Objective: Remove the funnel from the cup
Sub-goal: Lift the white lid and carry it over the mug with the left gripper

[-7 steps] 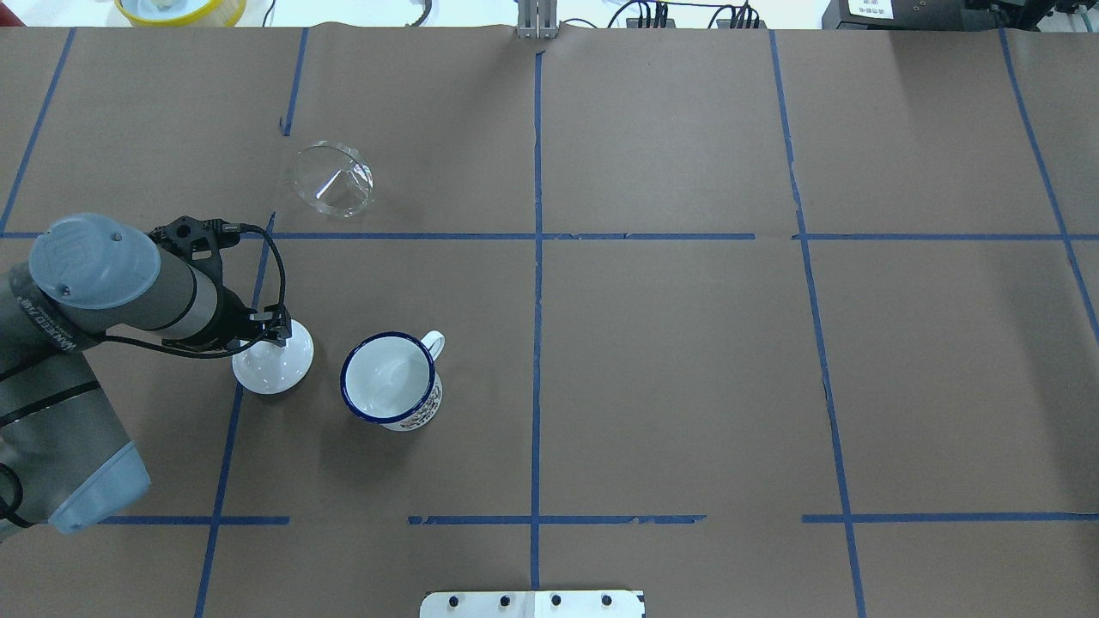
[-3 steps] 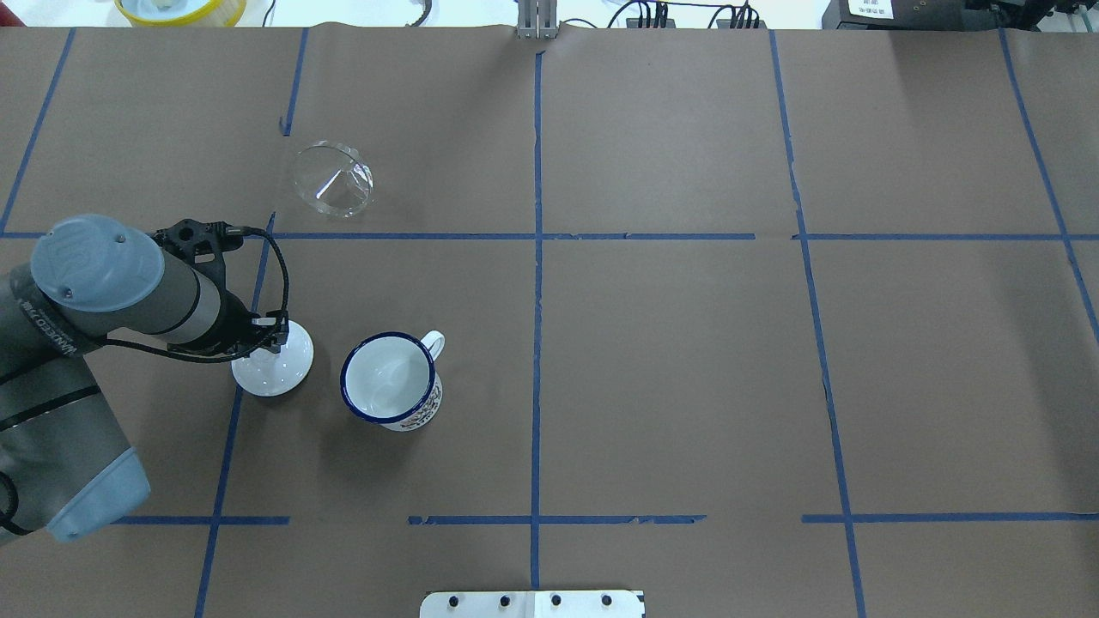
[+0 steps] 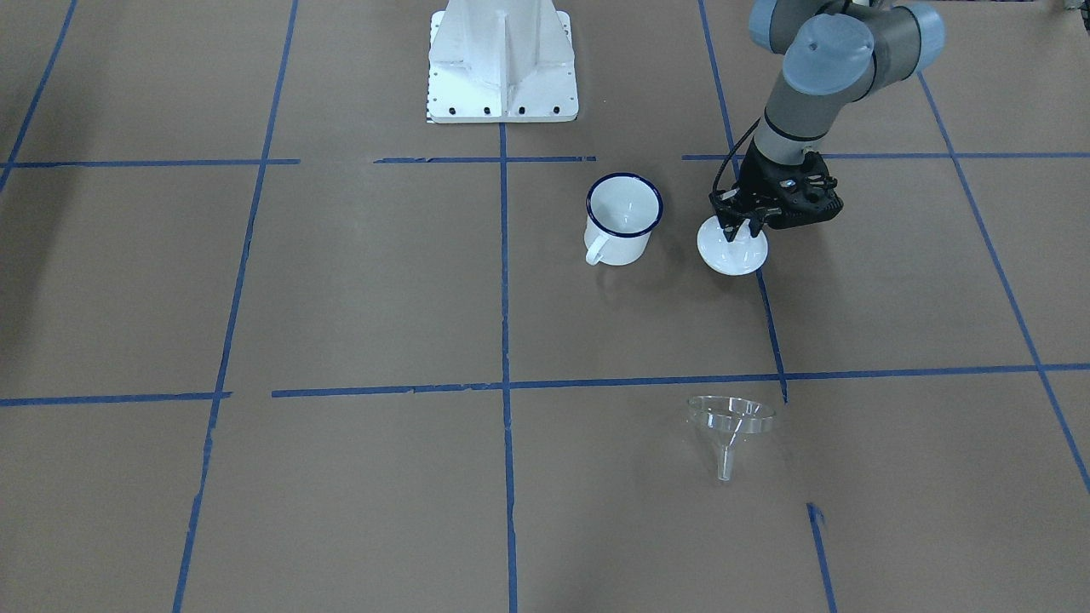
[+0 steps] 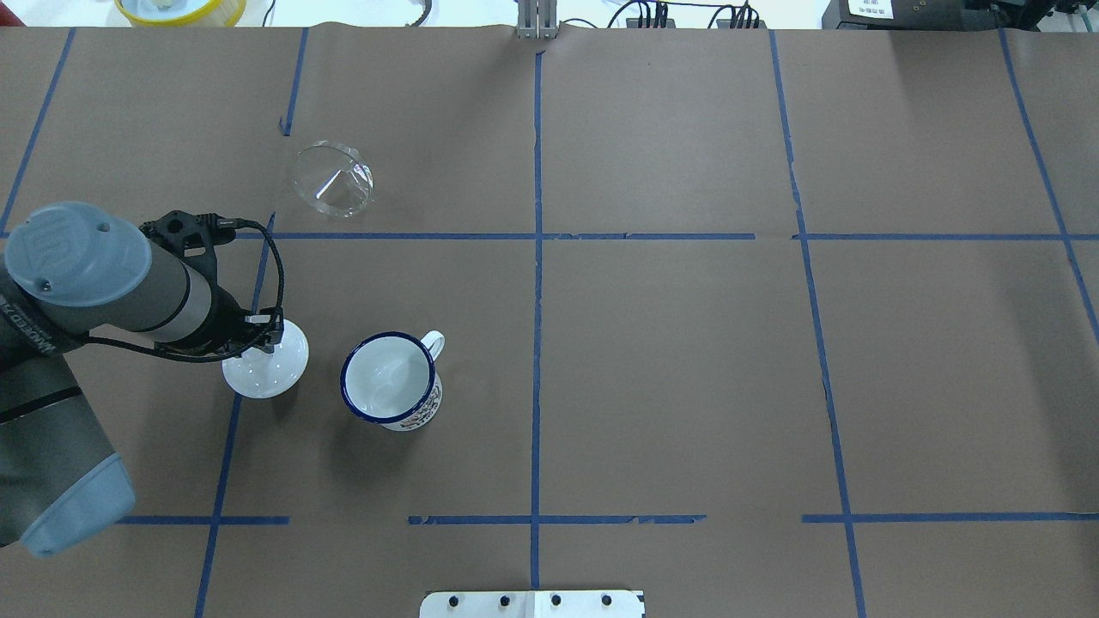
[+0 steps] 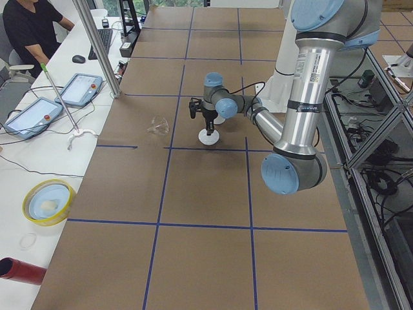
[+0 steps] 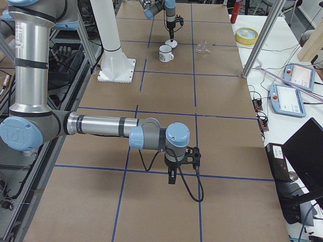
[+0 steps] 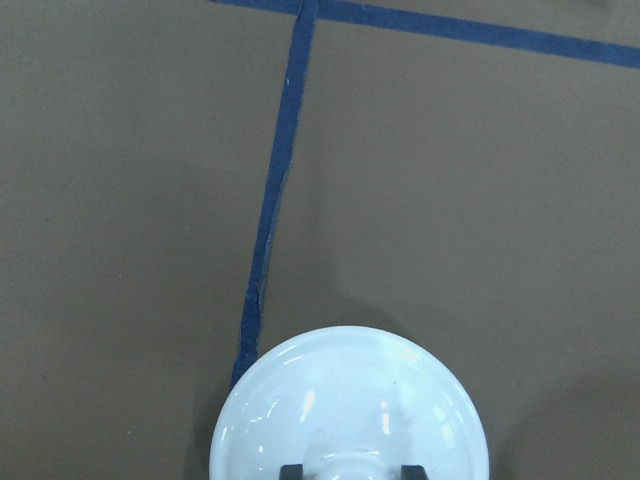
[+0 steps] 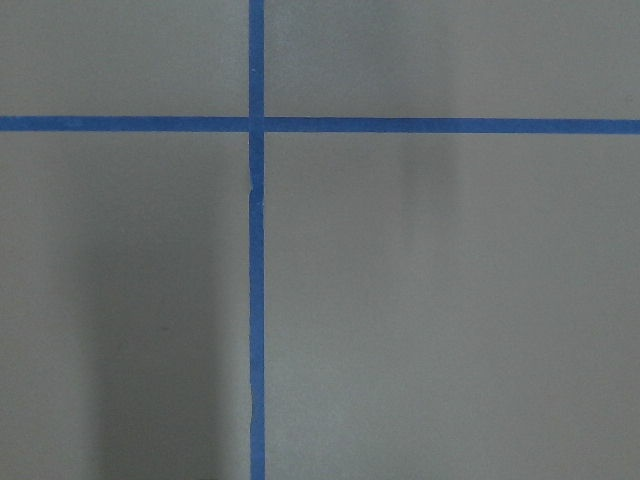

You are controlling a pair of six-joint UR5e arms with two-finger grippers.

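One empty blue-rimmed white enamel mug (image 4: pixel 388 380), one transparent funnel (image 4: pixel 333 180) well apart, one round white knobbed lid (image 4: pixel 258 373) pinched by left gripper (image 3: pixel 739 226); right gripper (image 6: pixel 172 177): empty, cannot tell whether open or closed.

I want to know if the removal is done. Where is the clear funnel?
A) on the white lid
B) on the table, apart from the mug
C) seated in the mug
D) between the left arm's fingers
B: the funnel lies well apart from the empty cup, while the left gripper grips the white lid.

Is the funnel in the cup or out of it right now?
Out. The funnel rests on the table, well apart from the cup, whose white inside shows empty.
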